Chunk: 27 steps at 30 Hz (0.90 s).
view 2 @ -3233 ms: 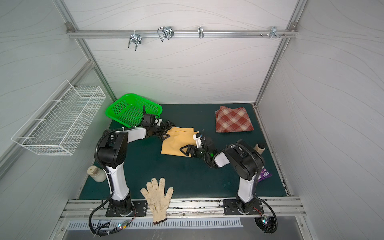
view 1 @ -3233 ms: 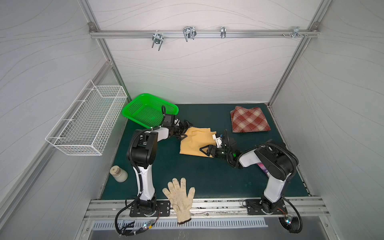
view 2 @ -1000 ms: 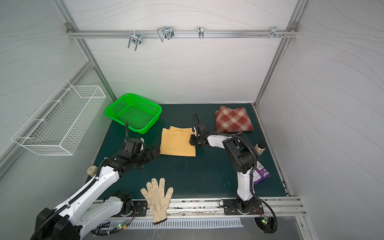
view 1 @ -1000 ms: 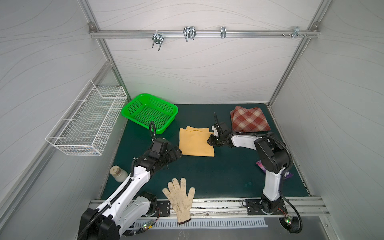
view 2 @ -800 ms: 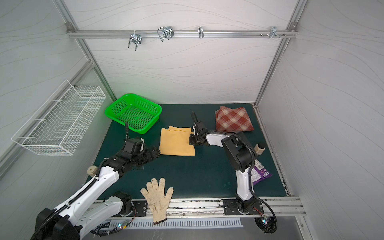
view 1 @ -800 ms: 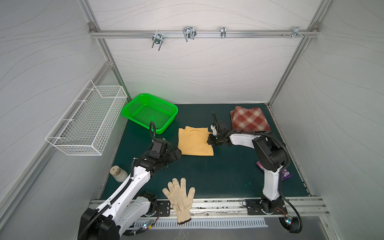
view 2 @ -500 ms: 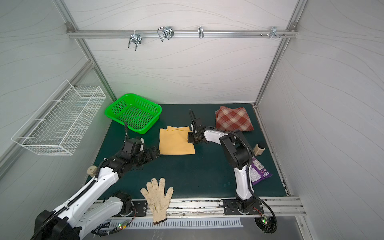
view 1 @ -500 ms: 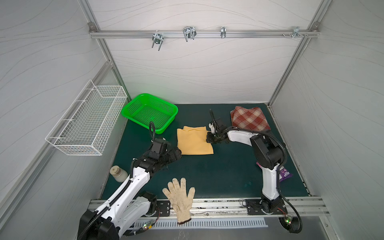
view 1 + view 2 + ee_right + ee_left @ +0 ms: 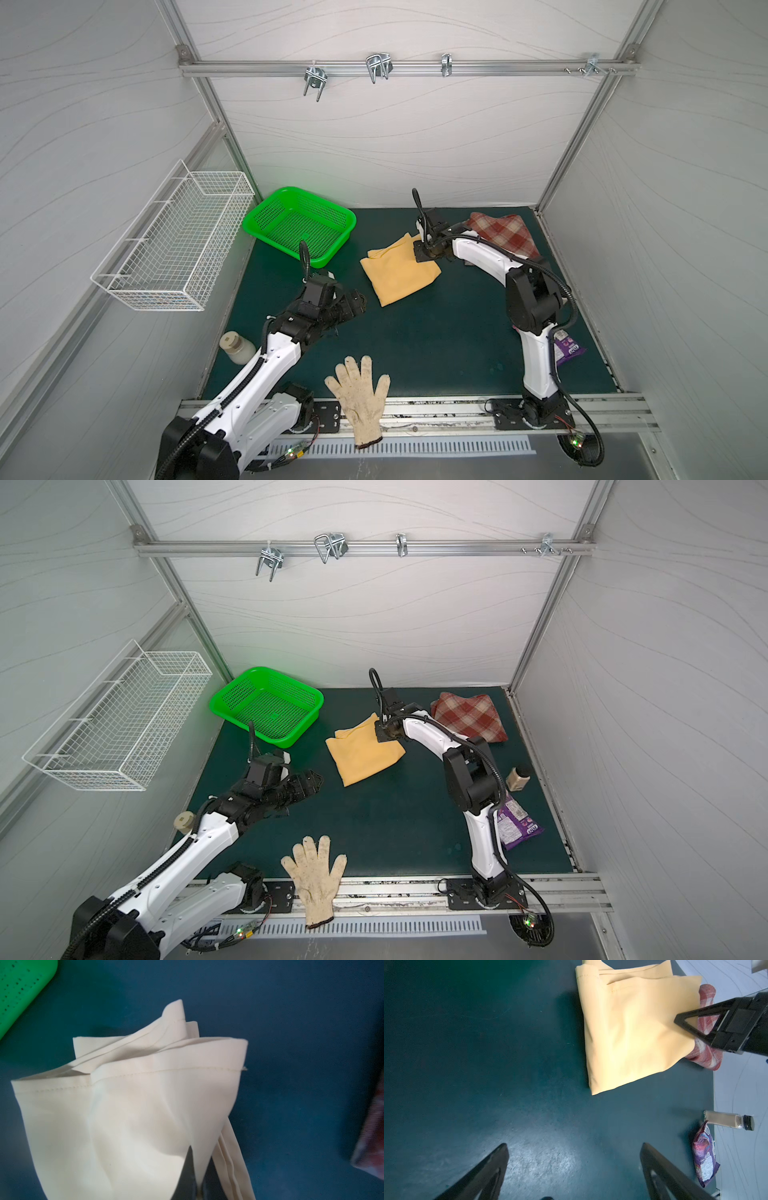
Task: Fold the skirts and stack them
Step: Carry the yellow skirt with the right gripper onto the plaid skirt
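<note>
Enclosure with pale panelled walls; a dark green counter (image 9: 436,332) serves as the working surface.

The right claw (image 9: 423,254) is closed on one edge of the mustard skirt (image 9: 395,276). The right wrist view shows the cloth pinched between the fingers (image 9: 187,1178) and raised at that edge, its layers fanning away from the claw. The rest of the folded mustard skirt lies on the counter, spreading from this claw toward the left arm's side. The plaid skirt (image 9: 507,235) lies folded just behind this claw, on the side away from the mustard skirt, and the right arm crosses over its near corner. Whether the two cloths touch cannot be told. The green basket (image 9: 322,259) stands beyond the mustard skirt from this claw, apart from the cloth.

The left claw (image 9: 356,300) stands wide open above bare counter, gripping nothing. The near corner of the mustard skirt lies just ahead of it, with only bare counter between.

A glove (image 9: 359,395) lies behind the left claw at the counter's front edge, partly over the metal rail. A pale jar (image 9: 237,347) stands beside the left arm at the counter's edge. A purple packet (image 9: 515,820) and a small dark-capped bottle (image 9: 517,777) lie beside the right arm, well behind its claw. A wire basket (image 9: 174,245) hangs on the wall, well apart from both claws.
</note>
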{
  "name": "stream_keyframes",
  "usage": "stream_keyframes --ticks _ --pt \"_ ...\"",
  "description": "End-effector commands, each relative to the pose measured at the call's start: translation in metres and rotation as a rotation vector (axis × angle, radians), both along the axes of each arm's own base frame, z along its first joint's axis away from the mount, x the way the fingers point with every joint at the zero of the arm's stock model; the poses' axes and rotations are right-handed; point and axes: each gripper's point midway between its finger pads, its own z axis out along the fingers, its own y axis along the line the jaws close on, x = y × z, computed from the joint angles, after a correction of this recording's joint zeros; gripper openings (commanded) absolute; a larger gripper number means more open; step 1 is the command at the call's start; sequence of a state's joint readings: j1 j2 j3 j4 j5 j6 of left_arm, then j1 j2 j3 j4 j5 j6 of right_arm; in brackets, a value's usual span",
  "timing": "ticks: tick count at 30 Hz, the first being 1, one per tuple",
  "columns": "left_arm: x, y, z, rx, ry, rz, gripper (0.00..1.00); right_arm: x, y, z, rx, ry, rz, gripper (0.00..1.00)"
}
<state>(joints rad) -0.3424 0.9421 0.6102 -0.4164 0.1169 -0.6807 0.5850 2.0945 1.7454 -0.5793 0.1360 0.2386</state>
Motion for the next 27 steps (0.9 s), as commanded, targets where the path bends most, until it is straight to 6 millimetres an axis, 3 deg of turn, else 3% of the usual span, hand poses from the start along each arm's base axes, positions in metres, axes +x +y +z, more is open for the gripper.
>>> stream_keyframes --ticks 1,9,15,23,27 --pt "0.009 -0.009 0.007 -0.029 -0.048 -0.029 0.99 0.005 -0.042 -0.011 -0.198 0.024 -0.002 0.0" --pt "0.017 -0.017 0.008 -0.058 -0.06 -0.047 0.99 0.046 -0.091 0.032 -0.333 -0.046 -0.052 0.0" --pt "0.023 -0.023 0.012 -0.086 -0.071 -0.054 0.99 0.065 -0.119 0.053 -0.404 -0.068 -0.084 0.0" --pt "0.027 -0.027 0.008 -0.092 -0.063 -0.061 0.99 0.09 -0.169 0.104 -0.478 -0.145 -0.163 0.0" --pt "0.03 -0.029 0.005 -0.1 -0.058 -0.061 0.99 0.086 -0.195 0.101 -0.479 -0.115 -0.202 0.0"
